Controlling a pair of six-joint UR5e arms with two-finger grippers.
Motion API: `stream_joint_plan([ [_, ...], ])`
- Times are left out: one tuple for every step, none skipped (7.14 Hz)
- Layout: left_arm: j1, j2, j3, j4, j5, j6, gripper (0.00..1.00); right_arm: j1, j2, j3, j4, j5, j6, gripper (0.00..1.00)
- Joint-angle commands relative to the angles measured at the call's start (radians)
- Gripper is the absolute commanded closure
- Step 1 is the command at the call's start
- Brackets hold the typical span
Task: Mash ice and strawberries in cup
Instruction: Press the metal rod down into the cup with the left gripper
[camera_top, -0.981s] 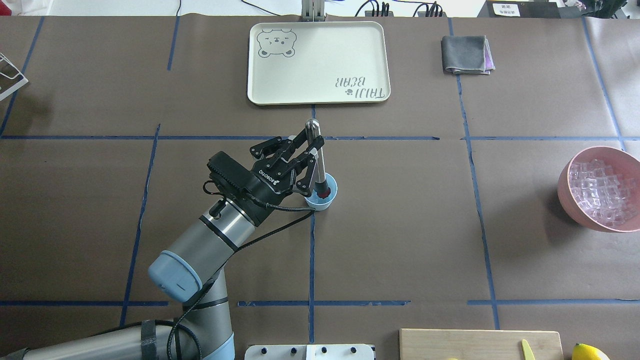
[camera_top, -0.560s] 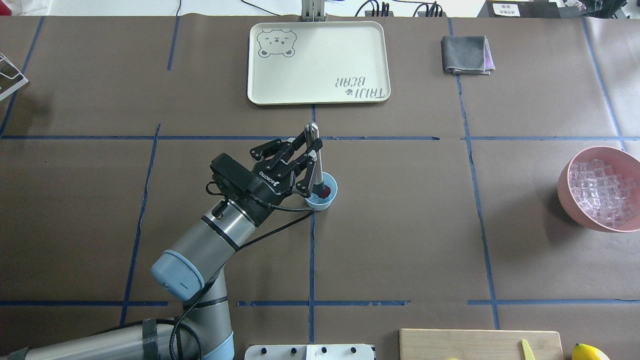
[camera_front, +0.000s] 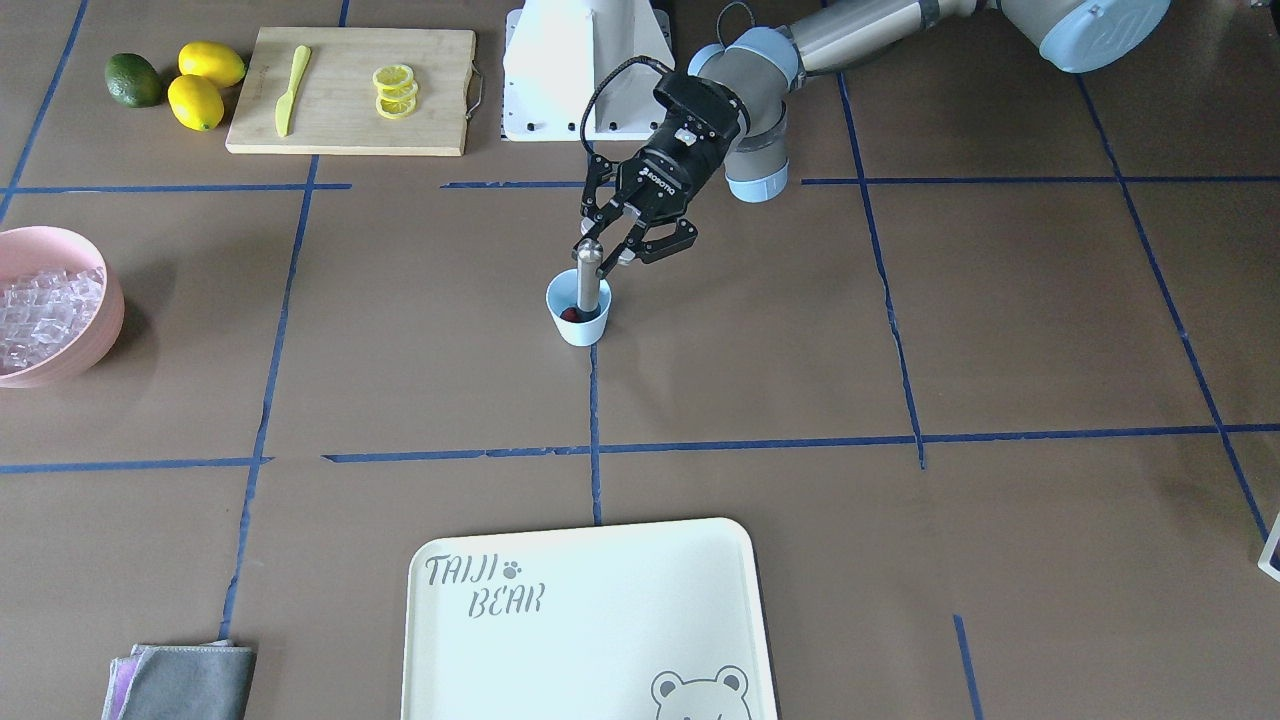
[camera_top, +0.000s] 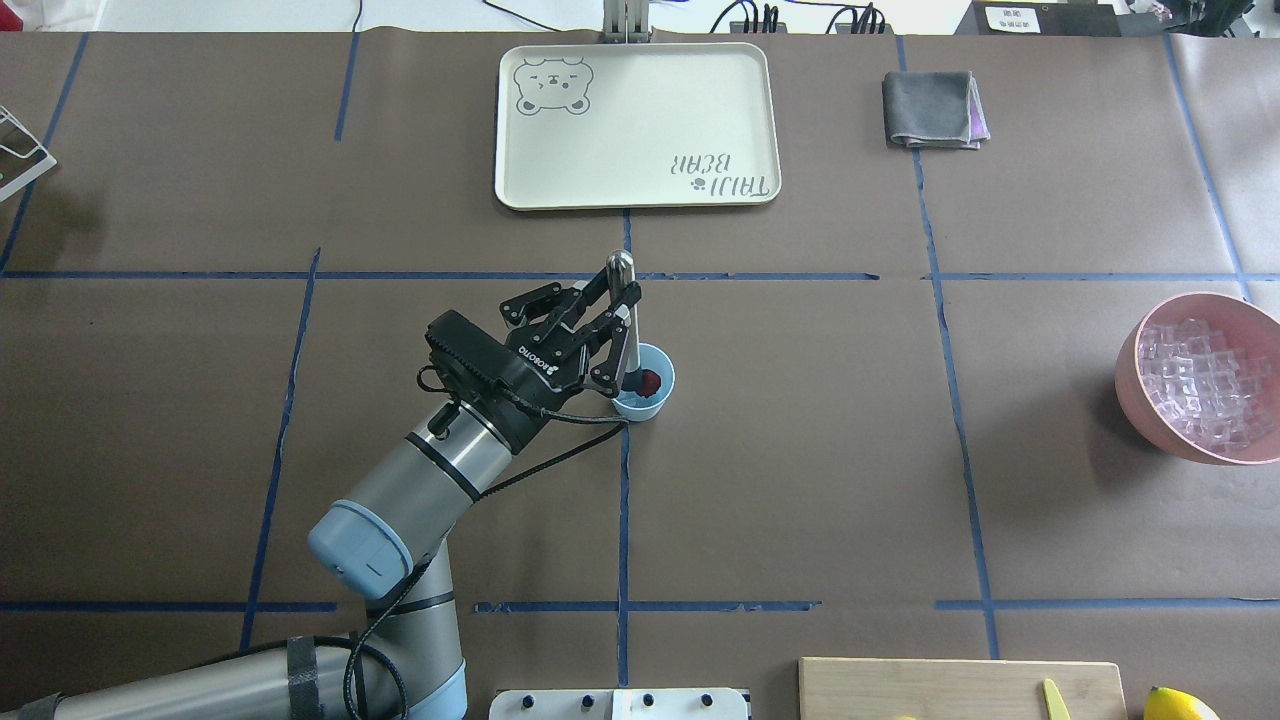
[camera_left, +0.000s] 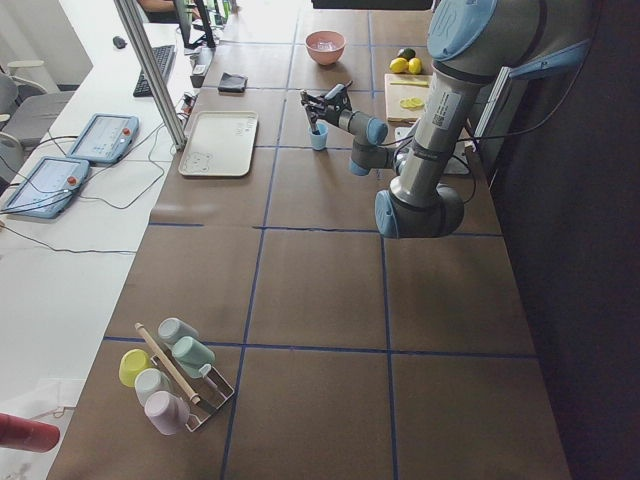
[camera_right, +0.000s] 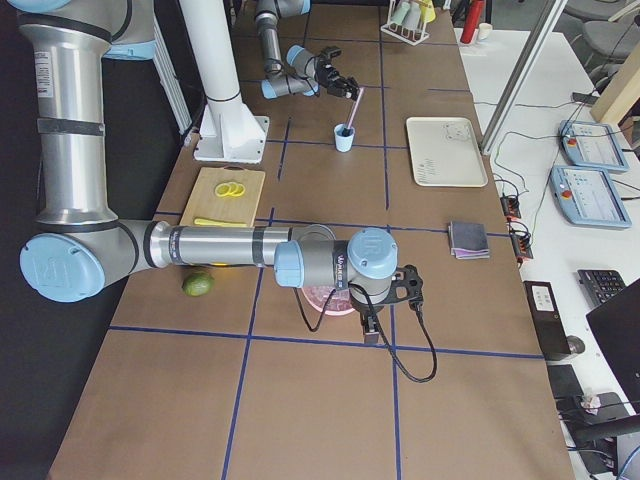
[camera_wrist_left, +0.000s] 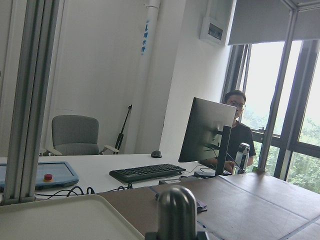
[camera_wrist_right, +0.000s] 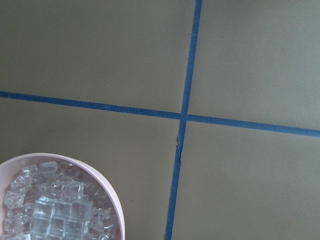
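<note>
The light-blue cup (camera_top: 645, 403) (camera_front: 580, 328) stands at the table's middle. Inside it lies a red strawberry (camera_top: 653, 380) (camera_front: 569, 314). My left gripper (camera_top: 622, 302) (camera_front: 602, 252) is shut on a metal muddler (camera_top: 627, 330) (camera_front: 588, 280), whose lower end is down in the cup beside the berry. Its rounded top fills the bottom of the left wrist view (camera_wrist_left: 176, 207). The ice (camera_top: 1200, 385) (camera_wrist_right: 55, 210) is heaped in a pink bowl (camera_top: 1126, 370) at the right edge. My right gripper (camera_right: 405, 288) hovers over that bowl; it is open.
A cream tray (camera_top: 636, 125) lies beyond the cup, with a grey cloth (camera_top: 933, 108) to its right. A cutting board (camera_front: 350, 120) with lemon slices and a yellow knife, plus lemons (camera_front: 205, 80), sits near the robot base. A cup rack (camera_left: 170, 375) is far left.
The left gripper has lowered the muddler slightly. Its lower end has slid left off the strawberry, which now shows uncovered in the cup.
</note>
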Motion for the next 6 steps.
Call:
stream_joint_plan([
  [0.001, -0.001, 0.015, -0.001, 0.002, -0.001, 1.0, 0.0, 0.0, 0.0, 0.0, 0.002, 0.001, 0.0],
  [0.001, -0.001, 0.015, 0.001, 0.002, -0.001, 1.0, 0.0, 0.0, 0.0, 0.0, 0.002, 0.0, 0.0],
  [0.001, -0.003, 0.015, 0.001, 0.004, -0.001, 1.0, 0.0, 0.002, -0.002, 0.0, 0.002, 0.0, 0.0],
  [0.003, -0.009, 0.016, 0.001, 0.004, -0.001, 1.0, 0.0, 0.002, -0.002, 0.0, 0.002, 0.0, 0.0],
  [0.003, -0.018, 0.016, 0.001, 0.004, -0.001, 1.0, 0.0, 0.002, -0.002, -0.001, 0.002, 0.0, 0.0],
  [0.001, -0.023, 0.012, 0.002, 0.004, -0.001, 1.0, 0.0, 0.002, -0.002, -0.002, 0.002, 0.0, 0.0],
])
